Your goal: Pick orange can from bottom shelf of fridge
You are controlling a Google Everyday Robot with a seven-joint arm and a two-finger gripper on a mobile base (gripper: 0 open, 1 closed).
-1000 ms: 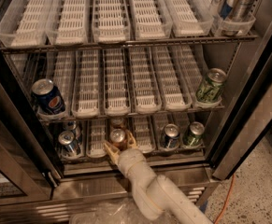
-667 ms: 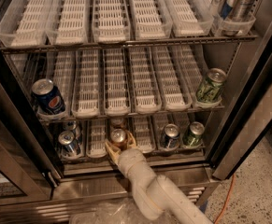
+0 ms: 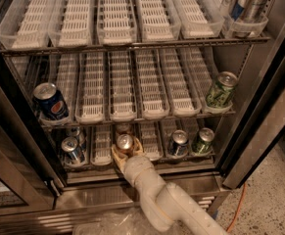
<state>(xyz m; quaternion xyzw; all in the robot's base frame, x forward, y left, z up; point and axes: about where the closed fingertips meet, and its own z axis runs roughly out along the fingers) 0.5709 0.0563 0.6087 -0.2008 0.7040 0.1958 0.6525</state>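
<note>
Since the orange can (image 3: pixel 125 141) stands at the front edge of the bottom shelf (image 3: pixel 102 150), we find the gripper (image 3: pixel 126 150) reaching in low, fingers clasping its sides

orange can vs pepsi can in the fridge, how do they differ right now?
Colour: the orange can is copper-orange, the Pepsi can is blue.
Shelf: the orange can sits on the bottom shelf, mid-row; the Pepsi can is one rack up, in the far-left lane.
Contact: the tool is at the orange can; the Pepsi can is untouched.
Both have silver tops.
</note>
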